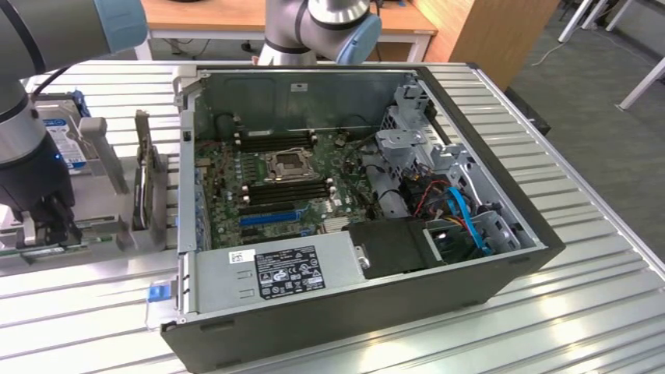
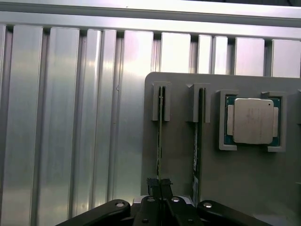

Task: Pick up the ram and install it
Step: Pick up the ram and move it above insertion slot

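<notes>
The ram (image 2: 160,136) is a thin green stick seen edge-on, standing in a slotted grey holder (image 2: 178,160). My gripper (image 2: 159,184) is shut on it near its middle, the two dark fingers (image 2: 153,186) pinched against its sides. The stick's far end still sits in the holder's bracket. A second green stick (image 2: 198,136) stands parallel beside it. In the exterior view my gripper (image 1: 47,230) is low over the holder (image 1: 99,234) at the exterior view's left, outside the open computer case (image 1: 499,273). The black memory slots (image 1: 276,191) on the motherboard lie beside the processor socket (image 1: 286,165).
A processor chip (image 2: 253,121) rests in a pocket of the same holder. A hard drive (image 1: 65,144) stands behind my gripper, and upright grey brackets (image 1: 146,179) stand between my gripper and the case wall. Inside the case are a power supply (image 1: 280,273), a blue expansion slot (image 1: 272,218) and cables (image 1: 457,210).
</notes>
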`<state>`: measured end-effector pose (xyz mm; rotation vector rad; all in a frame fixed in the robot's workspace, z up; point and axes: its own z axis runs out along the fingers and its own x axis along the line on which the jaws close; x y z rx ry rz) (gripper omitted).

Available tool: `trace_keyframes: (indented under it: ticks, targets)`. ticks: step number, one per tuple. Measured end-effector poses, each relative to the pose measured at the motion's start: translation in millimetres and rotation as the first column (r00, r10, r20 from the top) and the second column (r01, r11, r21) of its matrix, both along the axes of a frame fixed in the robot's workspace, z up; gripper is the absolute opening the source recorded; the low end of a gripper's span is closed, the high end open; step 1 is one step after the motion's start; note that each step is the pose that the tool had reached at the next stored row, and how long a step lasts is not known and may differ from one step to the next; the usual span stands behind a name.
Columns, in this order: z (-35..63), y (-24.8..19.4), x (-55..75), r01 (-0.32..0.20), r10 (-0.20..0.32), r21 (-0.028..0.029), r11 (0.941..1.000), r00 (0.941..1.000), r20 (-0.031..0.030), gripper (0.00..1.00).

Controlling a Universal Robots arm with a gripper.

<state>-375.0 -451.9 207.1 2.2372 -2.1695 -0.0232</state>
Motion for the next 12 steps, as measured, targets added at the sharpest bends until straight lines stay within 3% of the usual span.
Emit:
trace_keyframes:
  ticks: [12]
  targets:
    - [7.1, 0.0, 0.2, 0.000, 0.000, 0.0000, 1.0000, 1.0000, 0.0000, 0.12]
